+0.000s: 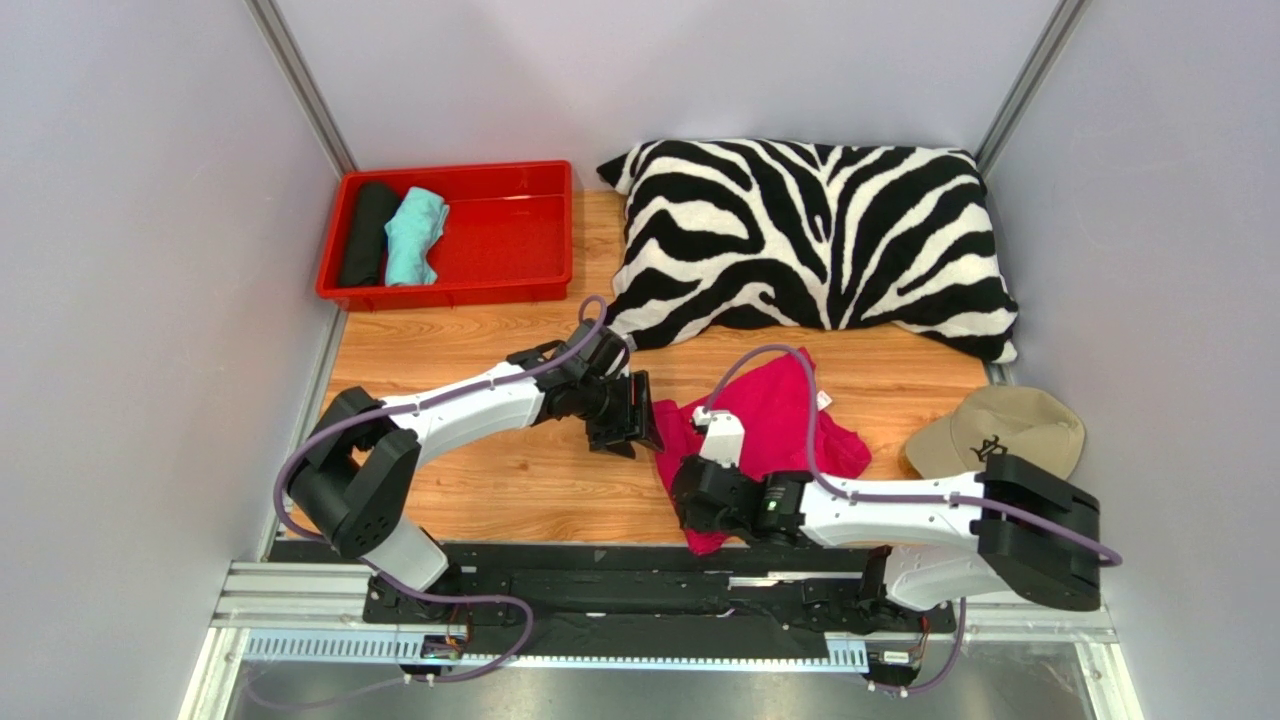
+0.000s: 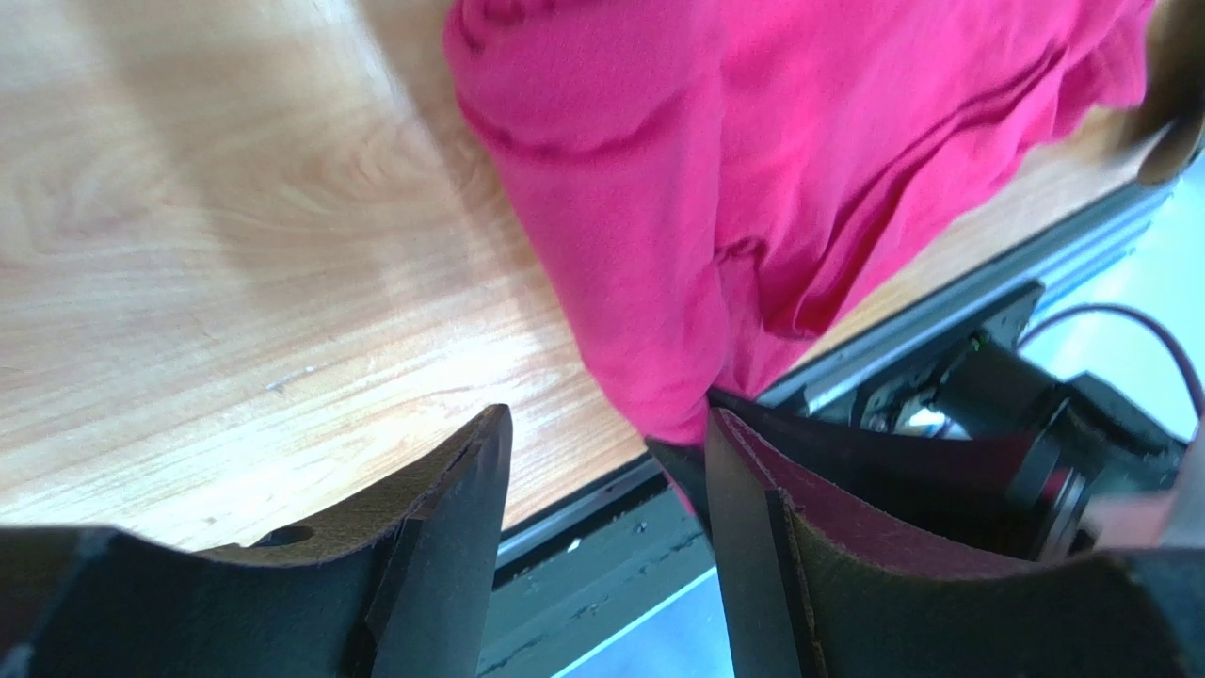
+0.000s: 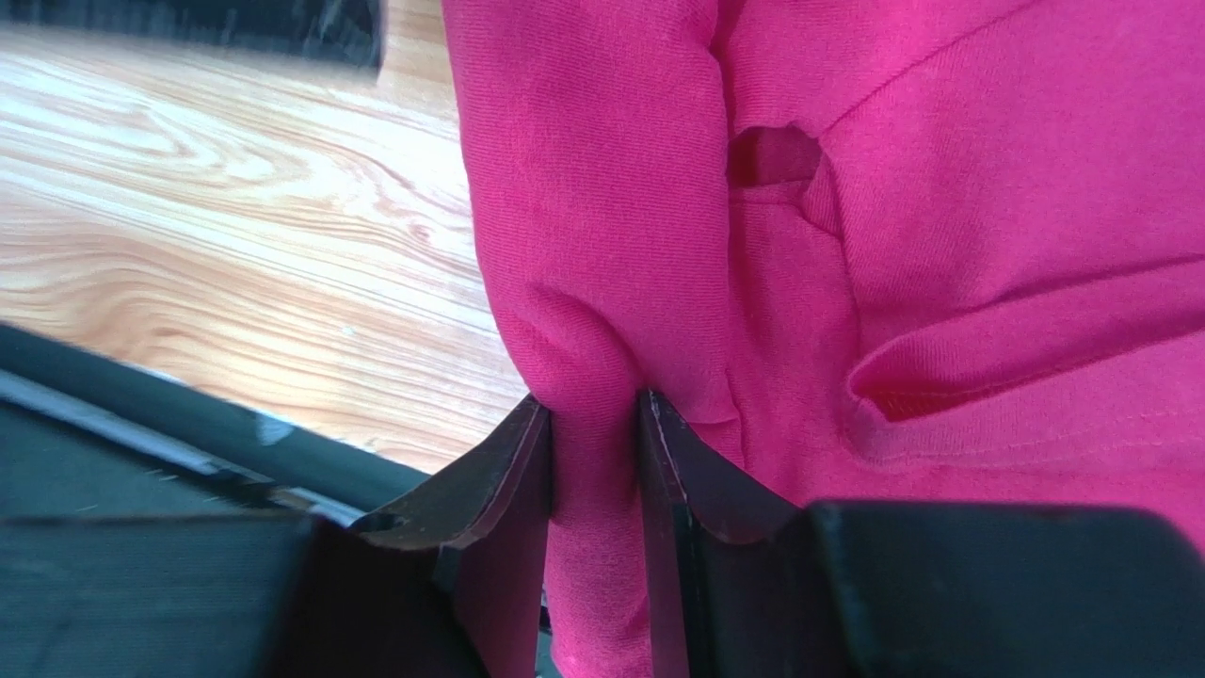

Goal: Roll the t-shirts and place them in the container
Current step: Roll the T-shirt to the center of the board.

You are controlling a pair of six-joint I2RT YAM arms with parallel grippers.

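The pink t-shirt (image 1: 774, 420) lies crumpled at the table's (image 1: 496, 488) near edge. The right gripper (image 3: 591, 410) pinches one fold of it. The left gripper (image 2: 601, 424) is open and empty, just beside the cloth. It should take the rolled left edge too, so both arms can go on rolling the cloth.

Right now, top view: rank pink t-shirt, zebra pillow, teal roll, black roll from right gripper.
1. pink t-shirt, pinched in right gripper
2. zebra pillow, back centre
3. teal roll, red tray, back left
4. black roll, beside it, farther left
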